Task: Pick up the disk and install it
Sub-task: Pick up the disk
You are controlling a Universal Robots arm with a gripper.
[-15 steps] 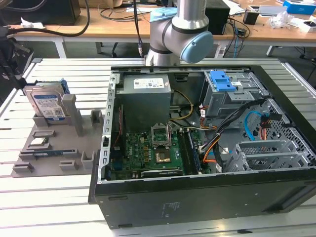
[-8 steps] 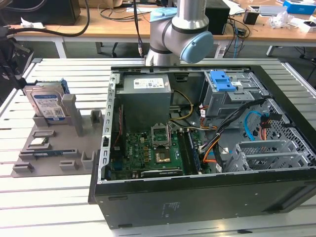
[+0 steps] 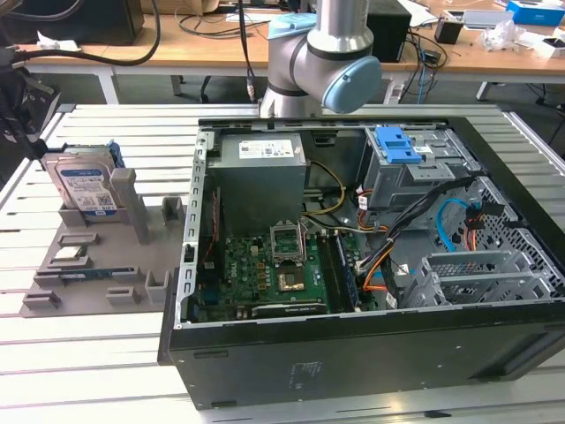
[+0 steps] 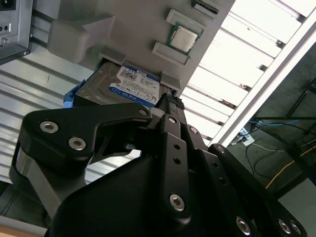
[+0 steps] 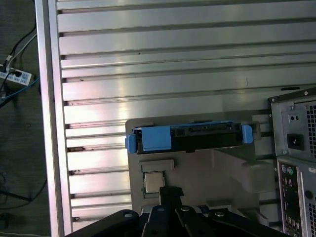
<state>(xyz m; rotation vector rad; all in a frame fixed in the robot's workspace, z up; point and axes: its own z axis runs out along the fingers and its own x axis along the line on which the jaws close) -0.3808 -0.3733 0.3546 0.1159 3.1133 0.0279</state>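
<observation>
Disk [image 3: 86, 190] is standing in the grey holder [image 3: 141, 258] on the bench [image 3: 88, 353]. I am seeing my hand [image 5: 170, 191] closed, holding nothing, hanging near it.

The site was a robotics laboratory or test workshop. A robot arm [image 3: 325, 49] was mounted at a slatted aluminium table [image 3: 79, 362]. On the table lay an opened computer case [image 3: 353, 362] with its circuit board [image 3: 265, 274] exposed, beside a grey parts holder [image 3: 97, 252] carrying the disk [image 3: 86, 190]. Wooden desks [image 3: 115, 53] cluttered with cables and equipment stood behind. A power strip [image 5: 17, 76] lay on the floor.
</observation>
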